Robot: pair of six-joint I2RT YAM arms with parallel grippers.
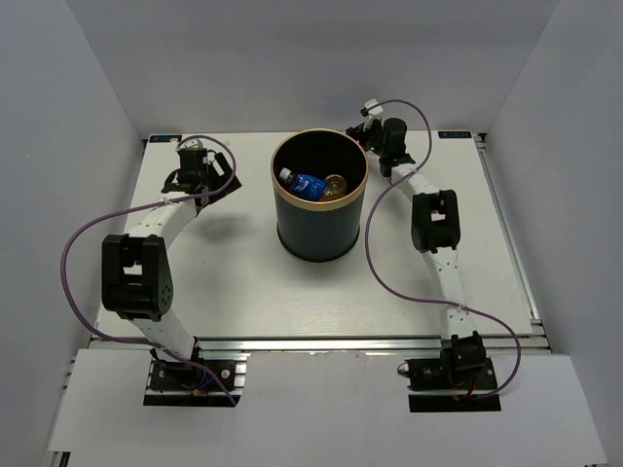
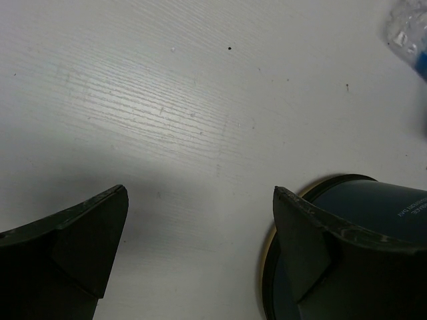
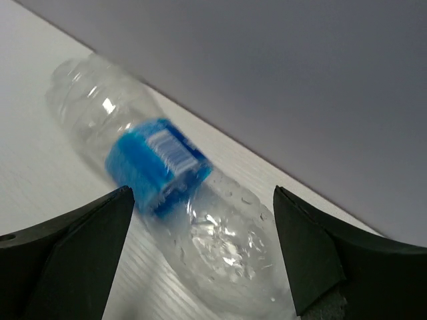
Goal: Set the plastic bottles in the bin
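The dark navy bin (image 1: 318, 229) with a tan rim stands mid-table. Inside it lie a blue-labelled bottle (image 1: 307, 183) and a stubby orange bottle (image 1: 335, 185). My right gripper (image 1: 378, 136) is behind the bin at the back right. In the right wrist view it is open (image 3: 203, 193), with a clear blue-labelled bottle (image 3: 160, 163) lying on the table between its jaws. My left gripper (image 1: 192, 173) is at the back left, open and empty (image 2: 200, 193) over bare table. The bin (image 2: 373, 207) shows past its right finger.
The white table (image 1: 234, 272) is walled by grey panels on three sides; the back wall is close behind the right gripper. Part of a clear bottle (image 2: 410, 33) shows at the top right of the left wrist view. Purple cables loop beside both arms.
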